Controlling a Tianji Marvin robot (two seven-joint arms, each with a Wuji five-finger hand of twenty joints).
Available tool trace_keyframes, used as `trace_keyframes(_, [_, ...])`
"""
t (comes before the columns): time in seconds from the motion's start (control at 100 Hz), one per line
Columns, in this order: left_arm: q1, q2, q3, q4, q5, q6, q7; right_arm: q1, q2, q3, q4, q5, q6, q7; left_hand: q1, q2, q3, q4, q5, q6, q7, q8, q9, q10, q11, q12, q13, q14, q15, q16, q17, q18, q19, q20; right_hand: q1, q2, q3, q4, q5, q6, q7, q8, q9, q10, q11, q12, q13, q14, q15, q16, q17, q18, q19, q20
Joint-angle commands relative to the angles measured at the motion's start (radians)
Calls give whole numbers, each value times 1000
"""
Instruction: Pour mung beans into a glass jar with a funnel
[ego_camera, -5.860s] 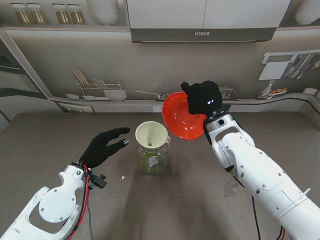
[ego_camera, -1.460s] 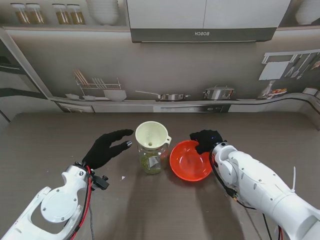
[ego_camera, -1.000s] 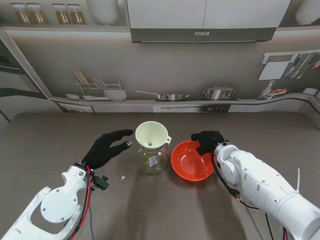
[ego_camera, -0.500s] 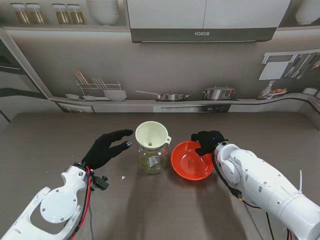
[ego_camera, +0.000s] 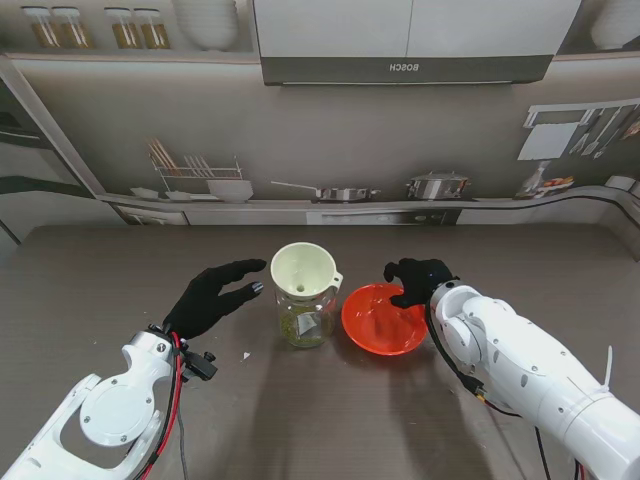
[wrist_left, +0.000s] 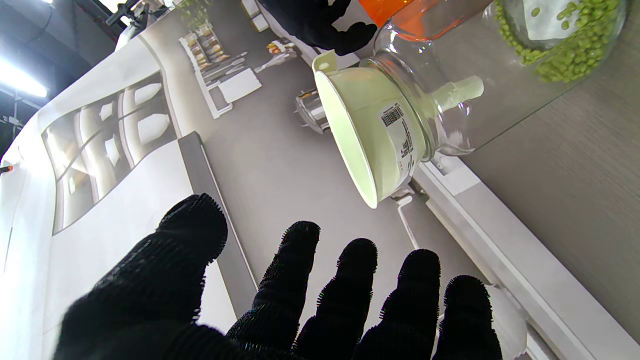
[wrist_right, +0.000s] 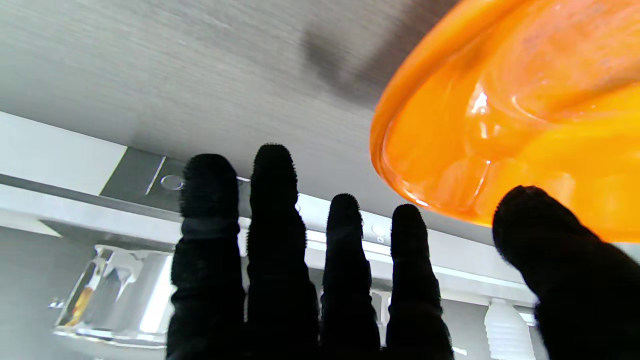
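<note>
From my stand camera, my left hand (ego_camera: 212, 297) in its black knit glove sits at about nine o'clock of the clear glass jar (ego_camera: 303, 318), a little apart from it, palm turned toward the jar; its fingers (wrist_left: 345, 295) are spread and stretched out with nothing between them, which the left wrist camera confirms. The jar stands upright near the middle of the brown wood-grain table (ego_camera: 90, 290), with a layer of green mung beans (wrist_left: 570, 45) lying in its bottom. A cream plastic funnel (ego_camera: 303, 269) sits in the jar's mouth, its wide bowl facing up and its spout (wrist_left: 457, 90) reaching down inside the glass. At roughly three o'clock of the jar, just beside it, the orange-red plastic bowl (ego_camera: 384, 319) rests on the table; I see no beans in it. My right hand (ego_camera: 418, 281), also gloved in black, is at the bowl's one o'clock edge. In the right wrist camera its four fingers (wrist_right: 280, 225) are straight and side by side, the thumb (wrist_right: 550, 235) set apart in front of the bowl's rim (wrist_right: 400, 175); I cannot tell whether the thumb touches the rim.
</note>
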Motion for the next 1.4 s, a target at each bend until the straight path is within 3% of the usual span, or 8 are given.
trace_keyframes(0.0, [3,-2,-1,-6,-4,0,-20,-10,0,12,-20,-3,8,17,29,49,-21,27,9,2,2,1,24,5,-2,-2,23,9,6,9,4,-3,-23,6,-36,13,-19,27,-39,13,-16,-23,-47,16,-5,-10,-26,31,-15,-18,-12,61,-11,-13])
trace_keyframes(0.32, [2,-2,1,-6,-6,2,-20,-75,-8,138,-155,-14,58,32,28,49,-19,26,9,2,1,1,27,5,-2,0,24,9,7,9,6,-3,-23,6,-40,-48,-68,31,-9,16,-15,-26,-45,22,9,-10,-69,38,-21,-31,-52,76,-25,-15])
trace_keyframes(0.63, [3,-2,-1,-6,-7,-2,-18,-99,-37,200,-308,103,104,73,29,49,-20,26,8,3,1,1,27,6,-2,1,24,9,8,9,5,-2,-23,6,-13,-120,-72,35,66,25,20,13,46,40,49,56,14,23,59,17,-3,51,45,32])
trace_keyframes(0.9, [8,-3,-5,-9,-6,-10,-14,-38,-70,149,-347,232,178,100,29,49,-20,27,12,3,2,1,27,8,-2,1,25,7,8,9,6,-2,-22,6,3,-160,-91,39,74,34,19,30,71,56,86,126,84,-9,203,112,63,12,160,92])
trace_keyframes(1.39, [13,-2,-10,-11,-9,-21,-16,132,-126,-28,-238,404,270,172,29,50,-21,27,10,3,1,1,30,8,-2,1,26,9,8,9,6,-1,-22,6,2,-168,-160,47,82,69,12,39,111,73,97,156,150,-49,402,205,143,-54,316,142])
